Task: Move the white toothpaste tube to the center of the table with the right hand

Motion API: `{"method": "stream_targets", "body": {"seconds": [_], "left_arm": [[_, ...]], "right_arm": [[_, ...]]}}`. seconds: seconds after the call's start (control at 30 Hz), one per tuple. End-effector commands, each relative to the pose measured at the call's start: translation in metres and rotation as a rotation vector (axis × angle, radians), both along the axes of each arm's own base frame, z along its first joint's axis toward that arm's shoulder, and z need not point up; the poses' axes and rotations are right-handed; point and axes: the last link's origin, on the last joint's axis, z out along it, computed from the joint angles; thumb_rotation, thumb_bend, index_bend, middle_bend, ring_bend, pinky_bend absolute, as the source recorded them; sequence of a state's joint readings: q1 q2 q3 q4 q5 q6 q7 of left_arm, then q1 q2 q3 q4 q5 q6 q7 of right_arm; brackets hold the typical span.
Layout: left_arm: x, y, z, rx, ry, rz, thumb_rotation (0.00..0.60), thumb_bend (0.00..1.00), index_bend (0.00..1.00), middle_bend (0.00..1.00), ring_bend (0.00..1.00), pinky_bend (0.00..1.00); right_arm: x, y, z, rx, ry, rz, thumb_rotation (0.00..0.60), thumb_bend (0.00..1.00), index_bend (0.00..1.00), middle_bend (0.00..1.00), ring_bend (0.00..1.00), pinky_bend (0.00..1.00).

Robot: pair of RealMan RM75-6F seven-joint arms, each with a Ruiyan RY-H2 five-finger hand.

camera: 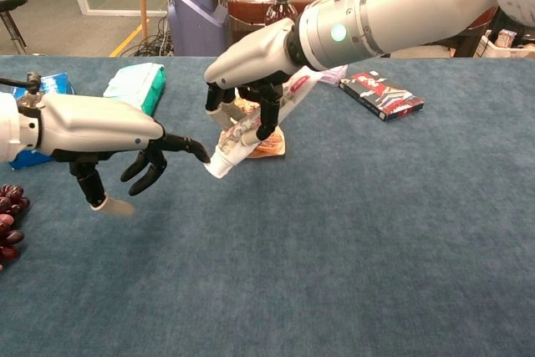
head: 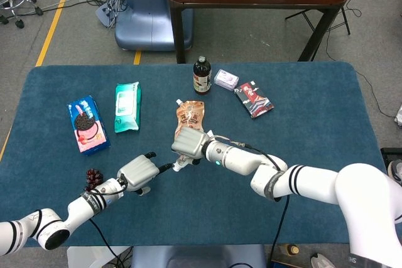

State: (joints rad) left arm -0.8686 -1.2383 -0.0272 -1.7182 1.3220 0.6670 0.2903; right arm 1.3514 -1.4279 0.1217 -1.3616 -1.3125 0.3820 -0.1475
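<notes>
Transfer step: long white printed toothpaste tube [camera: 255, 124] gripped, tilted, in right hand [camera: 249, 64], cap end low beside empty, spread-fingered left hand [camera: 109, 127]; next, turning steeper, cap end at left hand.

The head view is looking steeply down from high on the whole bench [head: 326, 105]; the chest view is looking low and near across it, both sharing its middle.

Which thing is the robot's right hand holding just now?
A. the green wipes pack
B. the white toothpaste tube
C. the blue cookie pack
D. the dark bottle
B: in the chest view the right hand grips the white toothpaste tube, which tilts with its cap end down toward the table, while the dark bottle and both packs lie apart from it.
</notes>
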Motion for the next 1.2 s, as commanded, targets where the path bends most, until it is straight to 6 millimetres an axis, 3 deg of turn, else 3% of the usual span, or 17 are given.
{"method": "stream_targets", "body": {"seconds": [0.03, 1.2], "left_arm": [[0.0, 0.0, 0.0, -0.002, 0.0, -0.002, 0.6, 0.25, 0.13, 0.59, 0.55, 0.11], [0.0, 0.0, -0.008, -0.022, 0.013, -0.001, 0.6, 0.25, 0.14, 0.59, 0.54, 0.11]], "right_arm": [[0.001, 0.0, 0.0, -0.009, -0.008, 0.01, 0.6, 0.89, 0.93, 0.81, 0.72, 0.43], [0.003, 0.005, 0.015, 0.003, -0.132, -0.025, 0.6, 0.91, 0.96, 0.84, 0.76, 0.43]]}}
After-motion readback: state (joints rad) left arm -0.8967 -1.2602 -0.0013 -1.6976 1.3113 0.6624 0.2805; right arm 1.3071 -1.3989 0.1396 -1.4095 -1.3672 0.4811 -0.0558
